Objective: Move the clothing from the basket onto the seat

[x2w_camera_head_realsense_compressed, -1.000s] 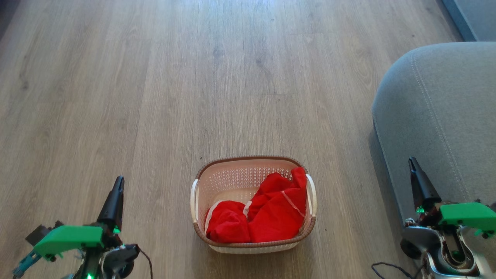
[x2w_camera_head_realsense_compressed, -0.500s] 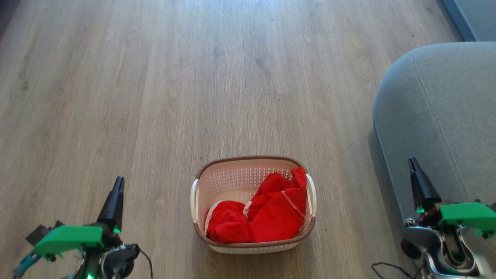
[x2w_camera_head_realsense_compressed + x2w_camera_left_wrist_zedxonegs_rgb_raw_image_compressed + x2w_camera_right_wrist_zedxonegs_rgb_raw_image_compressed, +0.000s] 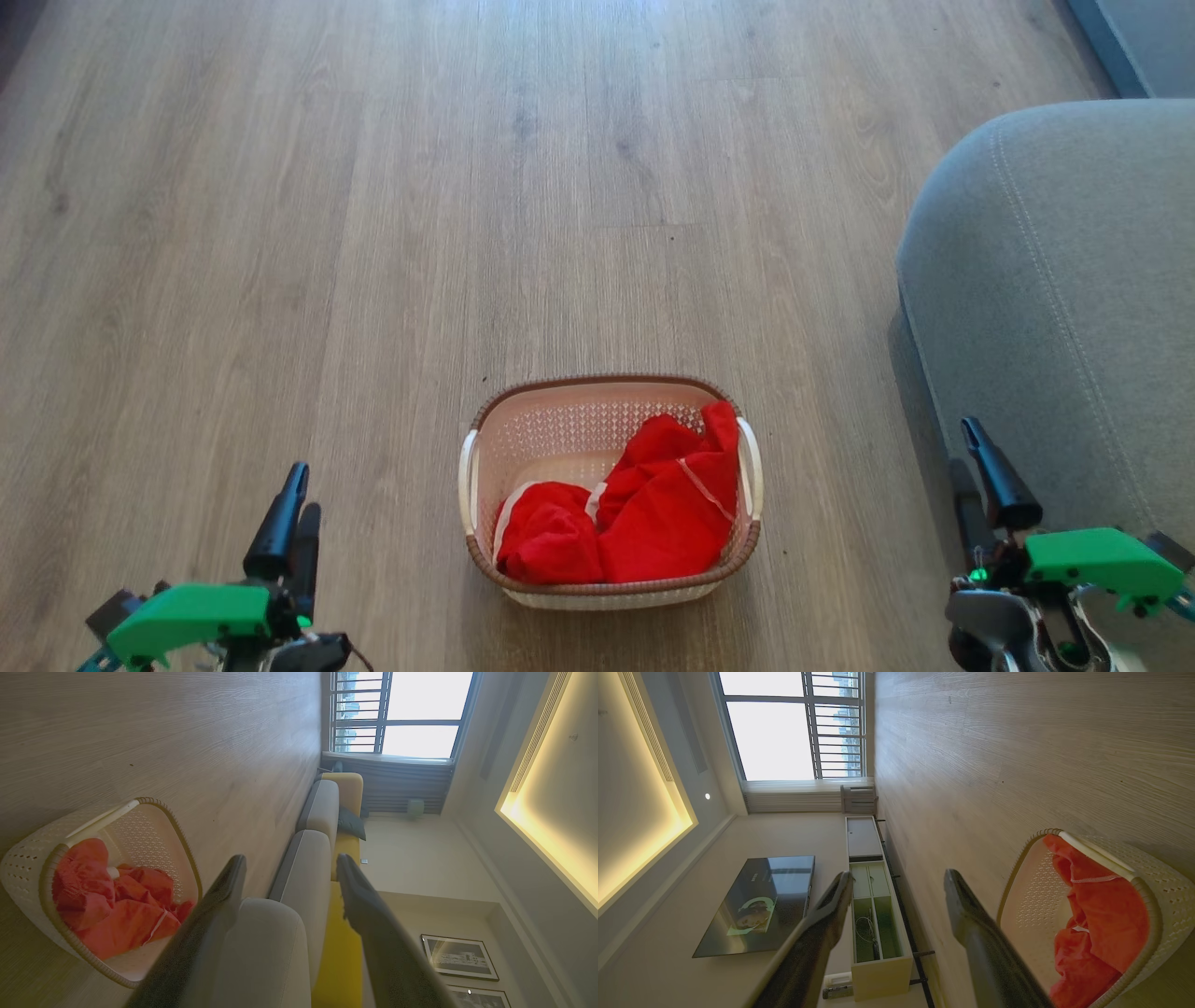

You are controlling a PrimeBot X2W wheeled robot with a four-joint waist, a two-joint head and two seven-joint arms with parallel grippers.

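Note:
The cream basket (image 3: pixel 560 425) with a brown rim stands on the wood floor, low in the middle of the head view. The red clothing (image 3: pixel 644 523) with white piping lies bunched in its near right part. The grey seat (image 3: pixel 1055 280) fills the right side. My left gripper (image 3: pixel 303 490) is open and empty at the lower left, apart from the basket. My right gripper (image 3: pixel 964 446) is open and empty at the lower right, beside the seat's front edge. The left wrist view shows the basket (image 3: pixel 23 872), the clothing (image 3: pixel 121 914) and the seat (image 3: pixel 266 956); the right wrist view shows the basket (image 3: pixel 1153 905) and the clothing (image 3: pixel 1101 914).
Bare wood floor (image 3: pixel 373 233) stretches ahead and to the left. Another grey cushion (image 3: pixel 1139 37) sits at the far right corner. A low cabinet (image 3: pixel 873 914) and a wall television (image 3: pixel 761 900) stand on the side opposite the sofa, with a window (image 3: pixel 784 723) at the far end.
Both grippers have opened; their fingers were together before. Both have dropped lower in the head view. The basket, clothing and seat have not moved.

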